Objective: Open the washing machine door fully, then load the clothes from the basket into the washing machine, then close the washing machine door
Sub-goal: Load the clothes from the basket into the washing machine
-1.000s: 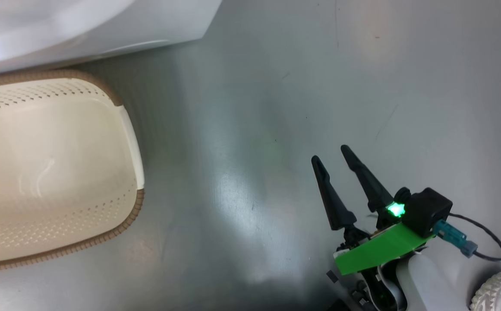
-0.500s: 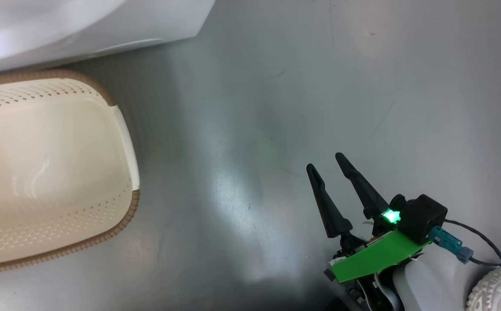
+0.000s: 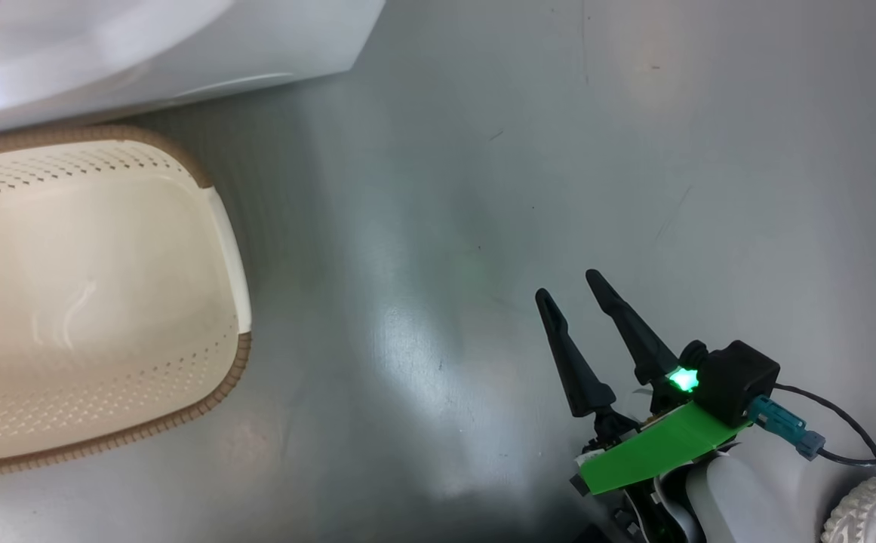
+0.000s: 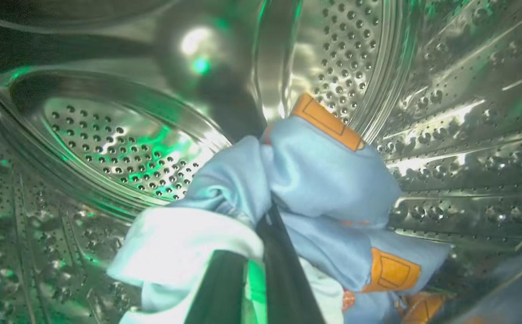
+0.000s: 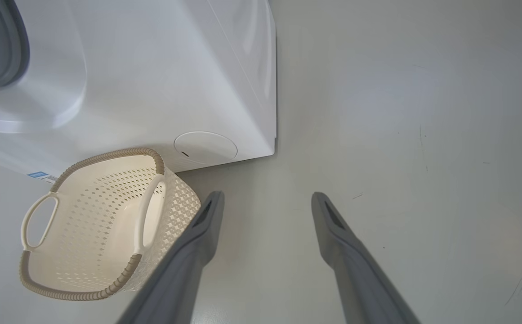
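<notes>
Steel drum point(image 4: 121, 148) around clothes point(image 4: 328, 175) between left jaws

Blue clothes point(image 4: 328, 180) inside washing machine point(image 4: 467, 112); cream basket point(image 3: 235, 249) empty.

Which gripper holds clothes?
The left gripper, shut on the blue clothes inside the drum; the right gripper hangs open and empty over the floor.

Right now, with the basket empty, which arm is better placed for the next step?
Left. The left gripper is shut on the clothes inside the drum, so it likely only needs to open. The right gripper hangs open over the floor, right of the basket.
</notes>
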